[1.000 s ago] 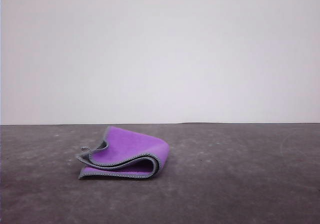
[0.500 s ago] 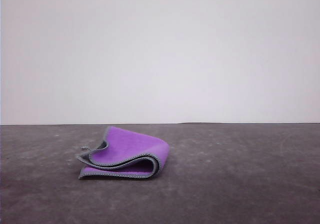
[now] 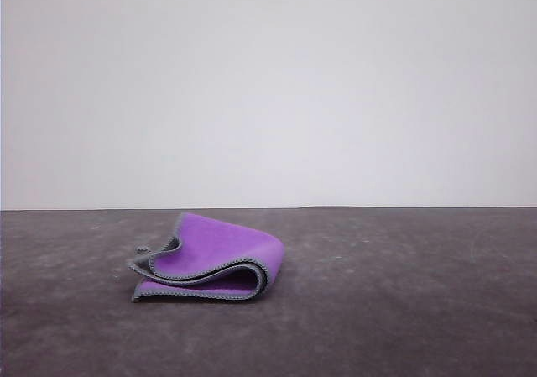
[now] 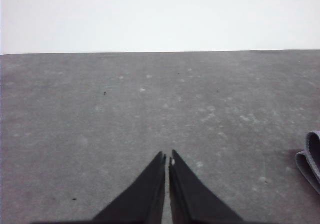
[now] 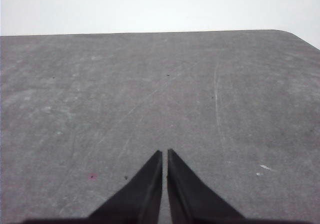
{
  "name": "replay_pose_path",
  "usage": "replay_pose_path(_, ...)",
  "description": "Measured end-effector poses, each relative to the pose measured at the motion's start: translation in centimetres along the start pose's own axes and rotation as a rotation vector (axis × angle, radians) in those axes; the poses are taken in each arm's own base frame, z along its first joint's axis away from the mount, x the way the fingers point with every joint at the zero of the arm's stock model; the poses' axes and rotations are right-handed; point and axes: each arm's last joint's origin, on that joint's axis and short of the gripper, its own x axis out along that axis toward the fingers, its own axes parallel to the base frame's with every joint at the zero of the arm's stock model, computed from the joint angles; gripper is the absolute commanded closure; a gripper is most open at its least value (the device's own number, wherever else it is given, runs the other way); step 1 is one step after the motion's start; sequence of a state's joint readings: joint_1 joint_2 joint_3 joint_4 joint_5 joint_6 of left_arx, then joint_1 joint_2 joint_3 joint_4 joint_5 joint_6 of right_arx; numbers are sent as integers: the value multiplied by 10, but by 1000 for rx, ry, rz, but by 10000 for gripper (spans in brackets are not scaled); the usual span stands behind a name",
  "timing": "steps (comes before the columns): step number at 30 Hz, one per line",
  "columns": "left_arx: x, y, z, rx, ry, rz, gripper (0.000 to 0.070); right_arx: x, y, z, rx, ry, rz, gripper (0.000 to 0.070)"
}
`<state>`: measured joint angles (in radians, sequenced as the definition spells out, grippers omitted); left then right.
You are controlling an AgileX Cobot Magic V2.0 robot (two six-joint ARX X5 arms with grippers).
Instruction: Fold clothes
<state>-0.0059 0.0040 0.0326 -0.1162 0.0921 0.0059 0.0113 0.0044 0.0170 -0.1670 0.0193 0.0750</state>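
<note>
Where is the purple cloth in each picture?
Front view: the cloth lies folded on the table, left of centre, purple face up.
Left wrist view: a grey hemmed edge of the cloth peeks in at the right border, beyond the left gripper, its jaws shut.
Right wrist view: not in it; the right gripper is shut above bare table.
Shared landmark: the dark grey table against the white wall.

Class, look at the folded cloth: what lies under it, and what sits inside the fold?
The cloth rests on the grey table. Inside the fold, purple lining and a dark gap show; deeper in is hidden.
</note>
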Motion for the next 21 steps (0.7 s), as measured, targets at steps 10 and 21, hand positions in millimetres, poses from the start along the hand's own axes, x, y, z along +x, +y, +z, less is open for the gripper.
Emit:
replay_pose_path(10,0,0,0,0,0,0,700,0,0,0,0,0,0,684)
replay_pose_path(21,0,0,0,0,0,0,700,0,0,0,0,0,0,684)
